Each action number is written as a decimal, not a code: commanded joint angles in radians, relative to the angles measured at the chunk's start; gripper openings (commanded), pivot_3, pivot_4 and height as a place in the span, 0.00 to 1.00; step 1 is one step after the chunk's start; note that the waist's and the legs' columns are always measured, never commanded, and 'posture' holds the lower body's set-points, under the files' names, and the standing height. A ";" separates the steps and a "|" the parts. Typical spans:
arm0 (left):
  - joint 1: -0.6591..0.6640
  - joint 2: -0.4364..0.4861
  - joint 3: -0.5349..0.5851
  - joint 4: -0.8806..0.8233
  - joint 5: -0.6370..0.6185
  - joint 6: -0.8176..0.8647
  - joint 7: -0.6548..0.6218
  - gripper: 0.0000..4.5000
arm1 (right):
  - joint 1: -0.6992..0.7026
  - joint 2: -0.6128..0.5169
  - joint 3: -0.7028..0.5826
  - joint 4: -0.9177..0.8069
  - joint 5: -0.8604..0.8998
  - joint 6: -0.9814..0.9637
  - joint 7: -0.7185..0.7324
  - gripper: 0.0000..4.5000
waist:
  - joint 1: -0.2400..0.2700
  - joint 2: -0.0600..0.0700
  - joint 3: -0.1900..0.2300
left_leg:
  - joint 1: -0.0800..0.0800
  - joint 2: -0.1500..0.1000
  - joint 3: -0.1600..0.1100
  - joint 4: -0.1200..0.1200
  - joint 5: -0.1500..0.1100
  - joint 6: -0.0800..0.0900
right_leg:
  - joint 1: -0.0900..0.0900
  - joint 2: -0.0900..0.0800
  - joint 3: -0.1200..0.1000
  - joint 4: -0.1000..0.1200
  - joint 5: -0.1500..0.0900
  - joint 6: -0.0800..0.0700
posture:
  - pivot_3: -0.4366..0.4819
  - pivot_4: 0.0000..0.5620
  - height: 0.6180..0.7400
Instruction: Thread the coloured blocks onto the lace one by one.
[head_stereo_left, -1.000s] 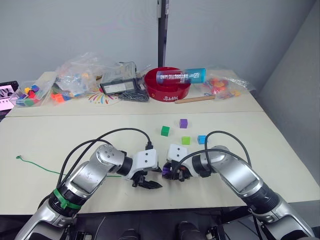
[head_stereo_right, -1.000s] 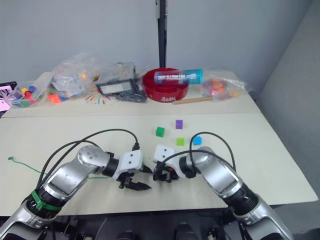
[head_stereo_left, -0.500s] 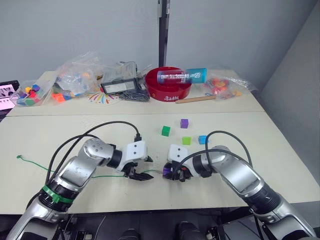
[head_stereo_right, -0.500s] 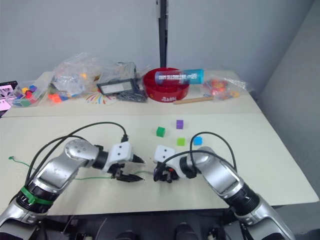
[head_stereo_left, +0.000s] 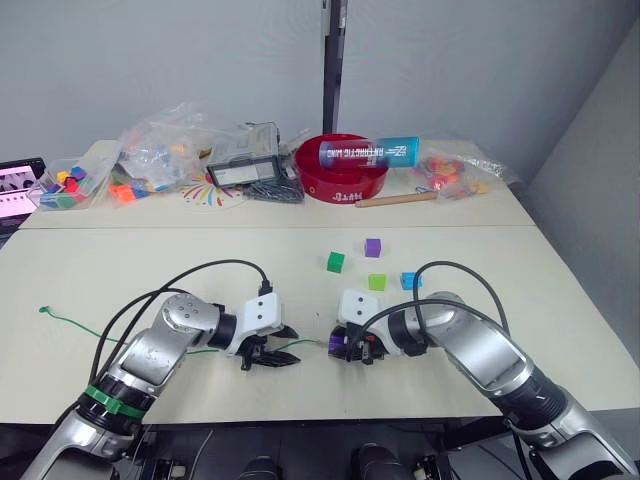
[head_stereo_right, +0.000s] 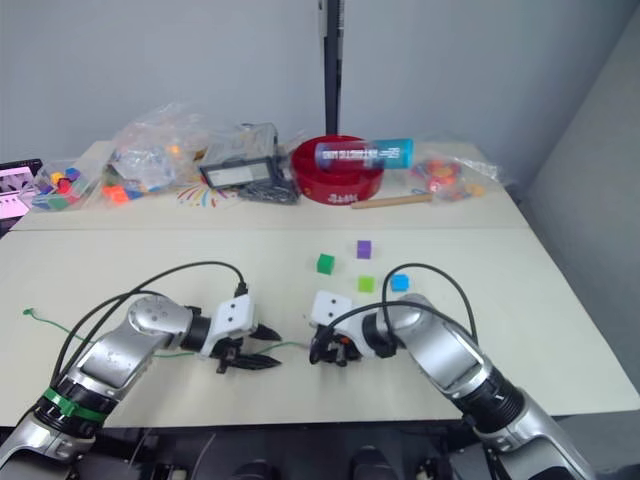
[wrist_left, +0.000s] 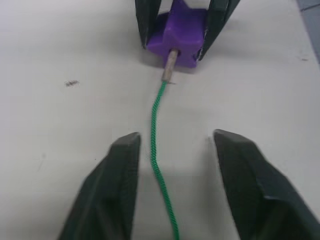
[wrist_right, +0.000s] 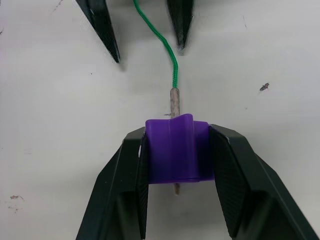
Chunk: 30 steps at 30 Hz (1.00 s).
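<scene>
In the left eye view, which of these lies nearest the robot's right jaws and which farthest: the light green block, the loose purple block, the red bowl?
From the right gripper:
1. Light green block, just beyond it, slightly to the right.
2. Loose purple block, farther back on the near table.
3. Red bowl, on the far table, among the clutter.

The purple block (wrist_right: 175, 149) hides the stretch of the lace (wrist_left: 160, 145) tip that runs through it, and the right end effector (wrist_right: 176, 165) covers both its flanks. In the head views that block (head_stereo_left: 336, 343) is a sliver beside black fingers (too small to read its hole). The lace leaves the left wrist view at the edge between the left end effector (wrist_left: 175, 150) fingers. Under the left arm its middle is hidden. Pieces inside the clear bags (head_stereo_left: 160, 150) on the counter (head_stereo_left: 150, 270) blur together.
</scene>
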<state>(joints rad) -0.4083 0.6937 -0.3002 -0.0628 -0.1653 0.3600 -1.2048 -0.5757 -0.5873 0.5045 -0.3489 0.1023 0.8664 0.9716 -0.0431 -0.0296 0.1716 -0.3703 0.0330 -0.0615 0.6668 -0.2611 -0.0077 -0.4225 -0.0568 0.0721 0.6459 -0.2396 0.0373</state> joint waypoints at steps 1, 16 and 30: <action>-0.003 -0.009 -0.012 0.031 0.028 -0.050 0.009 0.19 | 0.010 -0.013 0.002 -0.023 0.008 0.023 -0.008 0.28 | 0.001 0.000 0.000 | 0.000 0.000 0.000 0.000 0.000 0.000 | 0.000 0.000 0.000 0.000 0.000 0.000 | 0.48 0.27 0.92; -0.051 -0.077 -0.043 -0.052 0.022 -0.005 0.021 0.01 | 0.009 -0.009 0.000 -0.031 0.017 0.046 -0.033 0.28 | 0.001 0.000 0.000 | 0.000 -0.001 0.000 0.000 0.000 0.000 | 0.000 -0.001 0.000 0.000 0.000 0.000 | 0.48 0.27 0.92; -0.080 -0.127 -0.065 -0.049 0.029 0.067 0.054 0.07 | 0.001 0.004 0.003 -0.025 0.031 0.054 -0.057 0.28 | -0.001 0.000 0.000 | 0.000 -0.001 0.000 0.000 0.000 0.000 | 0.000 0.000 0.000 0.000 0.000 0.000 | 0.48 0.27 0.92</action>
<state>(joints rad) -0.4755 0.5728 -0.3744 -0.0807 -0.1202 0.4180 -1.1573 -0.5754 -0.5852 0.5048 -0.3669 0.1326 0.9080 0.9250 -0.0438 -0.0296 0.1716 -0.3706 0.0325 -0.0617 0.6668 -0.2611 -0.0076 -0.4226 -0.0572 0.0719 0.6459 -0.2396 0.0374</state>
